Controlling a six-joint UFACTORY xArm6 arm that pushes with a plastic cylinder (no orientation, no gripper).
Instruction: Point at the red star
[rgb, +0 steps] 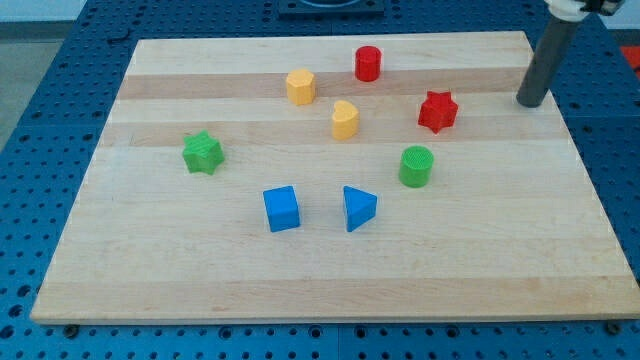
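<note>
The red star (437, 111) lies on the wooden board (200, 280), right of centre in the upper half. My tip (529, 102) is at the board's right side, to the right of the red star and about level with it, roughly a block and a half's gap away. It touches no block.
A red cylinder (368, 63) is at the view's top. A yellow hexagon block (300, 87) and a second yellow block (345, 120) sit left of the star. A green cylinder (416, 166), blue triangle (358, 208), blue cube (281, 209) and green star (203, 153) lie lower.
</note>
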